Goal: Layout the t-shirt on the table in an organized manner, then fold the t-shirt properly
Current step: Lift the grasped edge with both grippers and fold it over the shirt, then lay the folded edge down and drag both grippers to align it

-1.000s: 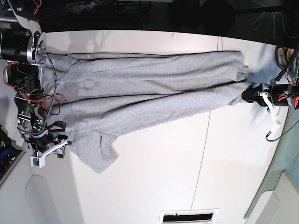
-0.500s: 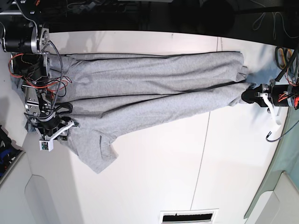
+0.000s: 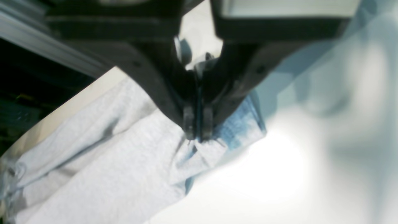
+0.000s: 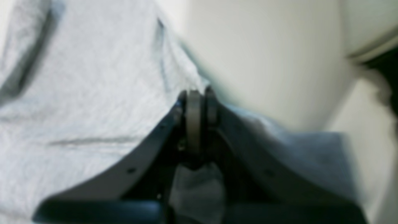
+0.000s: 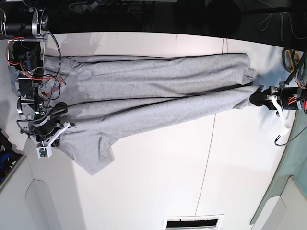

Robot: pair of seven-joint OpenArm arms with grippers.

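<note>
right arm: black links, silver motor housings, red/black wiring, coiled cable, white wrist bracket; left gripper black fingers

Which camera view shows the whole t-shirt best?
The base view: the t-shirt lies stretched across the table there. Each wrist view shows only a blurred pinched edge, left and right.

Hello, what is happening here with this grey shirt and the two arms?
A two-armed robot is folding a grey t-shirt on a white table. The left hand is shut on one end of the shirt, at the right side of the base view. The right hand is shut on the fabric at the other end. The shirt is stretched long between them, with deep lengthwise creases and one sleeve hanging out at the side. It is not flat yet, but it is already folded lengthwise into a long strip.
</note>
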